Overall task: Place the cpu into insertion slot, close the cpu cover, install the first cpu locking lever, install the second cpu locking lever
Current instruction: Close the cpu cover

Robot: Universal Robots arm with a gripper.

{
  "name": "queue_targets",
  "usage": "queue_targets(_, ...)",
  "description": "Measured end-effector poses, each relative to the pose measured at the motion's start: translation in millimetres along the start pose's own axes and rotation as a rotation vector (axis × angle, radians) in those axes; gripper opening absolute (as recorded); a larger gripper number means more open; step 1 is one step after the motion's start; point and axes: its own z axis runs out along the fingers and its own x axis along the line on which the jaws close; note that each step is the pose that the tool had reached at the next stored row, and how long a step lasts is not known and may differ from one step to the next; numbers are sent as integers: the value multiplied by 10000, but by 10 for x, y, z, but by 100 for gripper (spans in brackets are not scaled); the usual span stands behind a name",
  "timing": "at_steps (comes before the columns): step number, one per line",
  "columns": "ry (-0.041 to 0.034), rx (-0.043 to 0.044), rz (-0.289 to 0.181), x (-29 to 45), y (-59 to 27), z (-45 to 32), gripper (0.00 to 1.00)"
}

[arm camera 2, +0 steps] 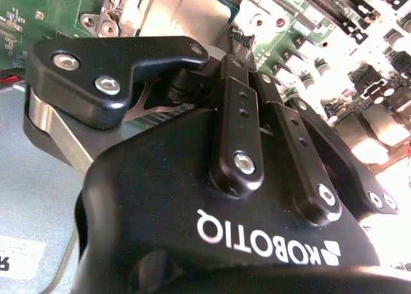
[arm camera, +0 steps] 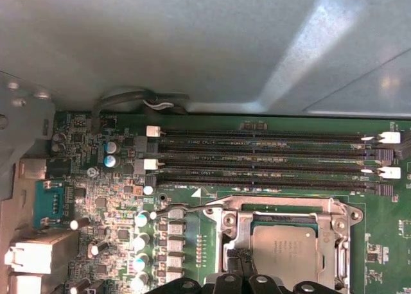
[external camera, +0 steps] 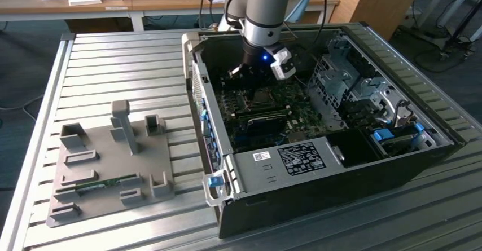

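even, bright light; glare whitens the motherboard (arm camera 2: 359,50) in the second wrist view; case (external camera: 339,194) interior dim.

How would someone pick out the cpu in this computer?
Inside the open case, find the green motherboard. Beside its long black memory slots sits a silvery metal cover; the cpu is the flat, pale grey square framed in its open centre, plainer than anything nearby.

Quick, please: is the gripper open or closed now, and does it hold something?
Gripper: closed, holding nothing. It hangs close above the cpu, which sits in the socket.
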Motion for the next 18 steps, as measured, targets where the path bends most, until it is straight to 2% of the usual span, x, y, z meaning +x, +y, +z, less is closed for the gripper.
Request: queue_targets(18, 5, -7, 1, 1, -2, 39, 11)
